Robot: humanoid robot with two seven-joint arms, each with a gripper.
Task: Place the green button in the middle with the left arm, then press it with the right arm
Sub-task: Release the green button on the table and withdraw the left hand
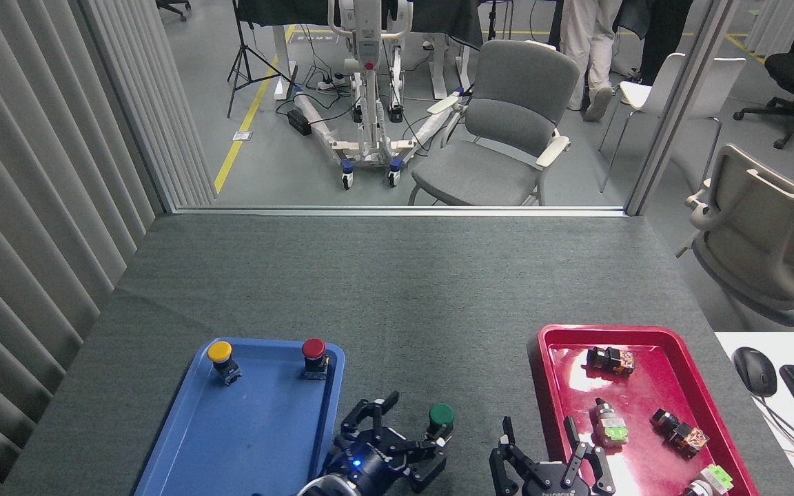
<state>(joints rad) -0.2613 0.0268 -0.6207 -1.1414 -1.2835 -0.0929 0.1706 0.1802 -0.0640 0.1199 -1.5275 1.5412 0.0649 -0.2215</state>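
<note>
Green button [441,415]: we see it upright on the bare grey table [397,289], between the blue tray [183,441] and red tray [710,406].
Left hand [407,428]: our fingers are spread; one fingertip sits just beside the button's base.
Right hand [542,448]: our prongs are splayed, grasping nothing, beside the red tray.

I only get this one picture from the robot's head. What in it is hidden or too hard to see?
- Green button: its base is partly hidden by the left gripper's finger; contact cannot be told.
- Right gripper: body cut off by the bottom edge.
- Parts in the red tray: too small to identify; the nearest is cut off by the bottom edge.
- Blue tray: near end cut off by the bottom edge.
</note>
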